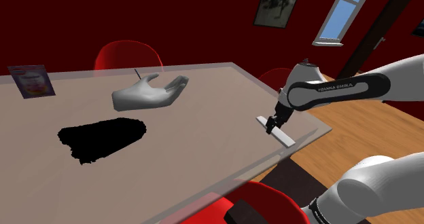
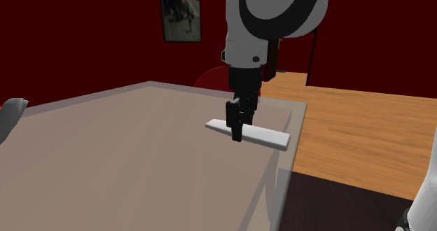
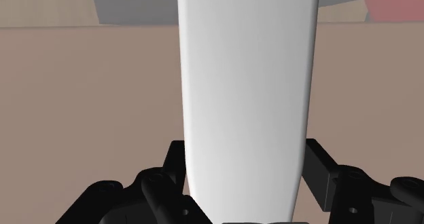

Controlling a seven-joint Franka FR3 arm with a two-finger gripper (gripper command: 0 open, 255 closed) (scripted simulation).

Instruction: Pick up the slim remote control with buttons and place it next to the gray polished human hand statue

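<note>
Two black fingers (image 3: 175, 163) are clamped on the remote (image 3: 244, 87), one pressed against each long side. That is plain from the wrist view, where the pale, plain slab runs straight out between them. So the gripper (image 1: 273, 124) has a firm hold of the remote (image 1: 285, 138) a little off its middle.

From the second exterior view I see the gripper (image 2: 237, 128) pointing straight down with the remote (image 2: 269, 136) lying flat and crosswise in it. The longer end sticks out toward the table's side edge. No buttons show on it; it is drawn plain white-grey. I can't tell whether it is resting on the table (image 1: 204, 121) or a touch above it.

It sits by the table's corner nearest the arm, close to the edge. The tabletop (image 2: 105, 159) is a flat beige-brown.

Moving outward, the hand statue (image 1: 146, 94) is pale grey. It lies palm up toward the far edge of the table, well apart from the remote. Nearer the front edge, on the statue's side, there's an irregular black patch (image 1: 102, 138) on the surface. A small picture card (image 1: 30, 80) stands at the far corner in the shoulder view's left.

Red chairs are tucked around the table: one (image 1: 128, 53) beyond the far edge and another (image 1: 265, 202) at the near edge by the stand. Dark red walls carry a framed picture (image 2: 181, 14), a window (image 1: 346, 12) shows blue sky, and a wooden floor (image 2: 364, 131) lies past the table.
</note>
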